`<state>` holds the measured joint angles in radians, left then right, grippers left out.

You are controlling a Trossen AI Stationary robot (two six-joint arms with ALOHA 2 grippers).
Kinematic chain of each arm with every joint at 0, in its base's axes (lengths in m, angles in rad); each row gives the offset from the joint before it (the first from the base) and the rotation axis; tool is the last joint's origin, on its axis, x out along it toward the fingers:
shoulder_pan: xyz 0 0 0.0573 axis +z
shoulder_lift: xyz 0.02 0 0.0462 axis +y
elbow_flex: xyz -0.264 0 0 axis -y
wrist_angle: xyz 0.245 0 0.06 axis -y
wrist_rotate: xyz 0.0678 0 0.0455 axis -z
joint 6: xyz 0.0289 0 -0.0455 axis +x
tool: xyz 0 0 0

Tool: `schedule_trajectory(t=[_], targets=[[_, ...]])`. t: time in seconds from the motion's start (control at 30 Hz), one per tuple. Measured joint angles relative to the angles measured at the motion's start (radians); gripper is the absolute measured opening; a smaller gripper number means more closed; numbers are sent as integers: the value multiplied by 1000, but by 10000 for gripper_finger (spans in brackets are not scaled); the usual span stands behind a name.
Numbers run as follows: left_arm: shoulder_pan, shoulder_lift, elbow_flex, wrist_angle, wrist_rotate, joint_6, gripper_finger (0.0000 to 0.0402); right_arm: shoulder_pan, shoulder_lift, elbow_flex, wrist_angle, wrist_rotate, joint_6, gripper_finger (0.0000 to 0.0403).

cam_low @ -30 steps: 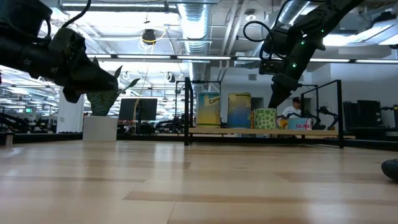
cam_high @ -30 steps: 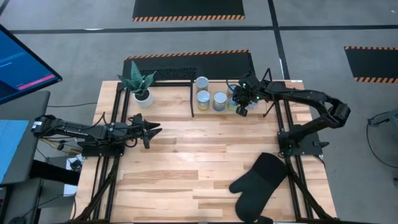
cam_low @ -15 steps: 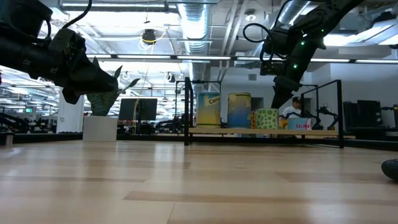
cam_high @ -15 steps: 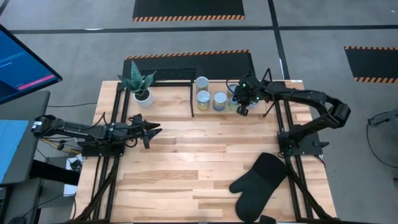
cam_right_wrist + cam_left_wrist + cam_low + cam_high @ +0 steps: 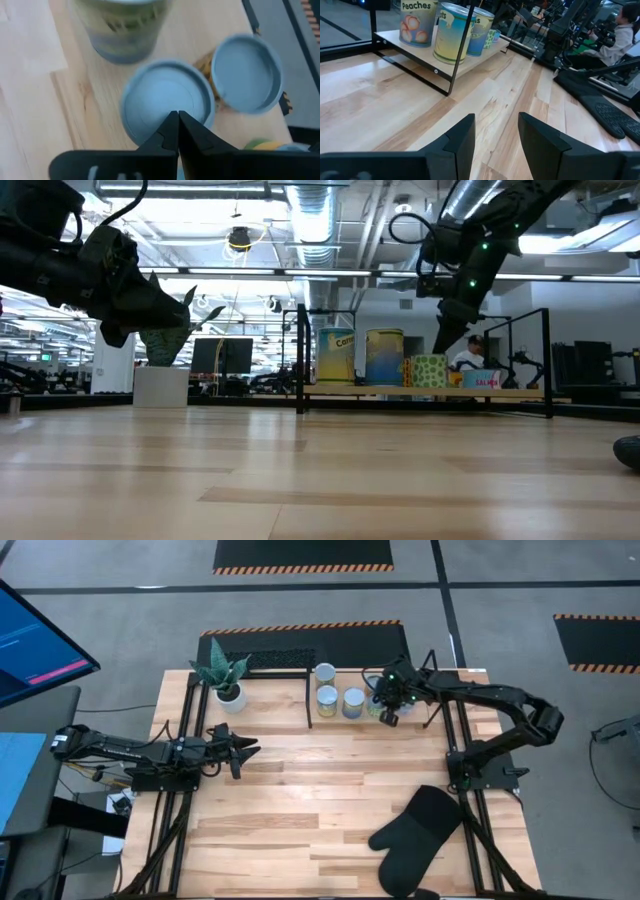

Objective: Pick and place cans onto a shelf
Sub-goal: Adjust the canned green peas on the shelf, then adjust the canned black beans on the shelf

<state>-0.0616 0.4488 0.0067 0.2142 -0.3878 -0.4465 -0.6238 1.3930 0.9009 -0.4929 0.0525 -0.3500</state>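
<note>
Metal cans [image 5: 340, 698]: several stand in a tight cluster on the wood base of the shelf [image 5: 420, 391]; more lie under the right arm.
Right gripper [image 5: 177, 131]: fingers pressed together, holding nothing, directly above a pale blue lid [image 5: 167, 102].
Left gripper [image 5: 496, 135]: fingers partly open, empty, waiting near the table's left edge.
Risk: closed fingers descending would strike the lid, likely toppling neighbours.

We saw a light wooden plank table [image 5: 300, 800] laid out below us. A black oven mitt [image 5: 415, 830] lay flat near its front right corner. At the back left stood a spiky green plant in a white pot [image 5: 226, 678]. Off to the left glowed a blue monitor screen [image 5: 35, 635].
</note>
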Motion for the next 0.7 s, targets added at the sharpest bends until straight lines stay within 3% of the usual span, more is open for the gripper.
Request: schedule_trajectory(t=[0.27,0.5,0.7], targets=[[0,0,0,0,1,0,139,29,0,92,-34,0,-45,28],[0,0,0,-29,-2,-9,139,-45,2,104,58,-1,-86,22],[0,0,0,-30,-14,-9,139,-103,3,104,75,-78,-86,25]])
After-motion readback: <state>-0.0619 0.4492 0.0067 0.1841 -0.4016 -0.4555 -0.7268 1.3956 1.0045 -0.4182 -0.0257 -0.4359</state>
